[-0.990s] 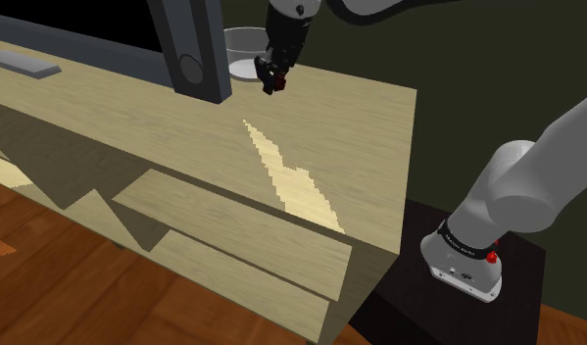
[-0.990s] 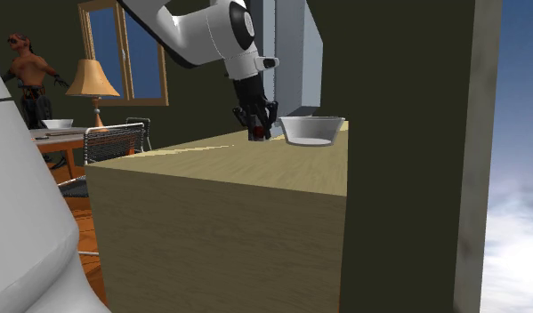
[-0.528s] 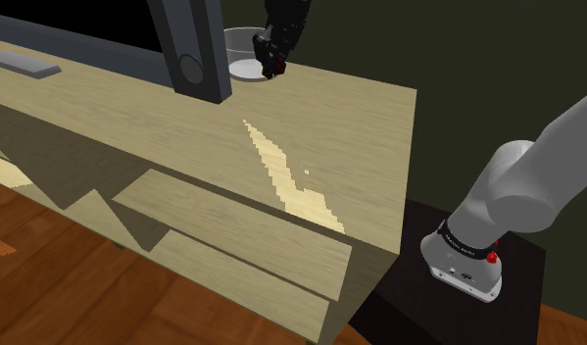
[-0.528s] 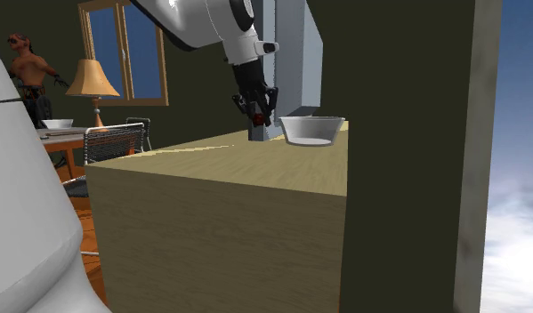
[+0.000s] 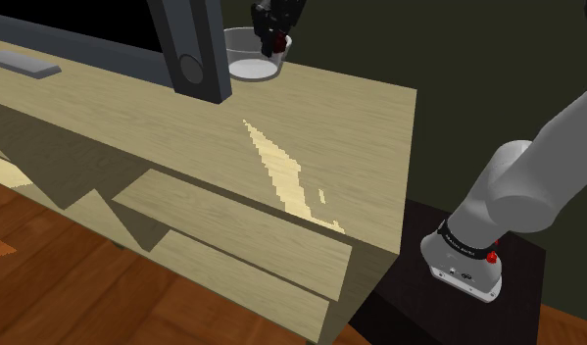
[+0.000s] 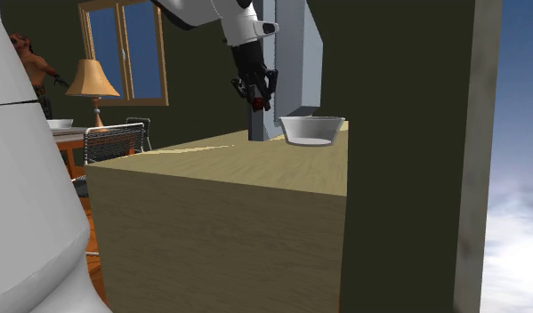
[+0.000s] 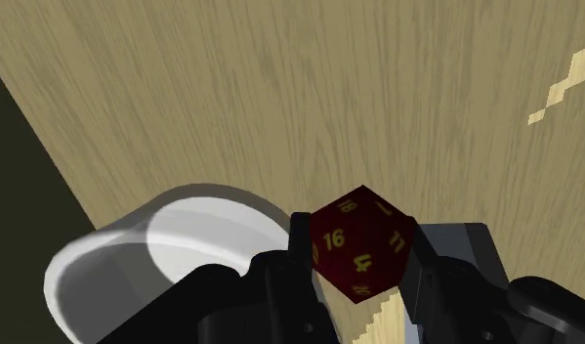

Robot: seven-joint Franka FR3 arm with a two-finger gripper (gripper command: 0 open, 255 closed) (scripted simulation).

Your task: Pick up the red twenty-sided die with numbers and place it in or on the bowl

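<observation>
Lifted since a second ago, the gripper (image 5: pixel 274 32) has carried the red die (image 5: pixel 279 43) up off the wooden cabinet top (image 5: pixel 320 127) but not yet across toward the white bowl (image 5: pixel 250 57). In the shoulder view it now hangs higher up, still to one side of the bowl, where before it sat low beside the bowl. The bowl stands at the back edge of the top, just beside the grey post (image 5: pixel 195 49) of a dark screen, so the approach has to come from the open side.

From the second exterior view, the gripper (image 6: pixel 255 94) is well above the top, and the bowl (image 6: pixel 312 130) sits lower, close to the far corner. That height looks chosen to clear the rim before any descent.

Through the wrist view, the fingers (image 7: pixel 300 262) are clenched on the die (image 7: pixel 360 242), one on each side, its yellow numbers facing the camera. The bowl (image 7: pixel 134 256) lies below and to one side of the die, not squarely under it. My judgement is that the carry is not yet done, and travel across to the bowl's middle should come before release
</observation>
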